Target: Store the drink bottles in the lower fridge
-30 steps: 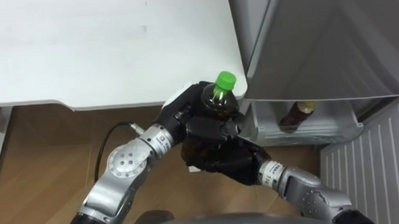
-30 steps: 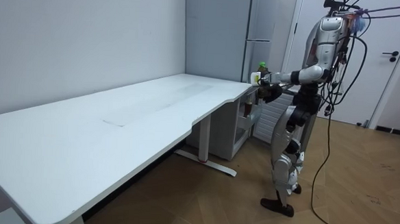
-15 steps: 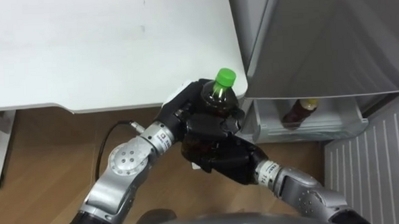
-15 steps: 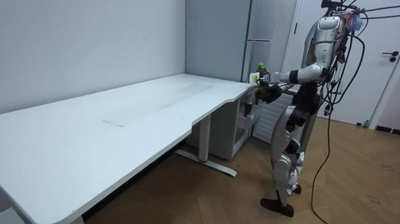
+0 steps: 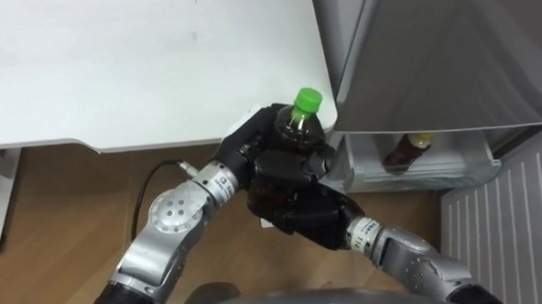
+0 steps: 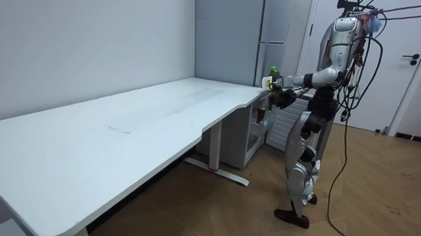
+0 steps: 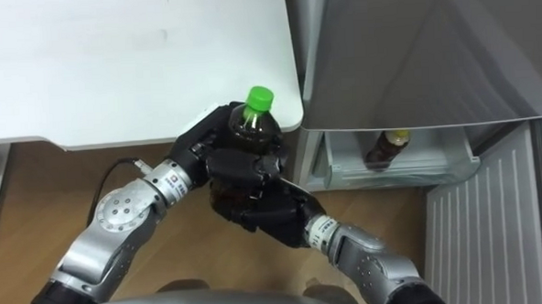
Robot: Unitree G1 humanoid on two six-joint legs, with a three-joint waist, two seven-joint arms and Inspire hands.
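While both hands close on it, the green-capped bottle (image 5: 295,133) stands upright in the air, just off the table's (image 5: 139,66) rounded near corner and above the wooden floor (image 5: 63,207). We note dark drink inside and the cap uppermost.

Left hand (image 5: 248,151): fingers curled round the bottle's upper body from the table side. Right hand (image 5: 310,213): fingers wrapped round the lower body from beneath and from the fridge side. We read the two hands as touching each other on the bottle, which hides most of its label.

Just to the robot's right of the bottle rises the grey fridge (image 5: 450,52), whose front overhangs a white lower shelf (image 5: 437,177). One yellow-capped bottle (image 5: 405,152) of brown drink leans in that shelf, partly hidden under the grey edge. The shelf's left wall stands between the held bottle and the yellow-capped one; the grey front above it is close to the green cap. A ribbed white panel (image 5: 503,220) sits beside the shelf, lower right.

From the room view we record the robot standing upright at the table's far end before the fridge, both arms forward, with a white door (image 6: 408,63) behind it at the room view's right.
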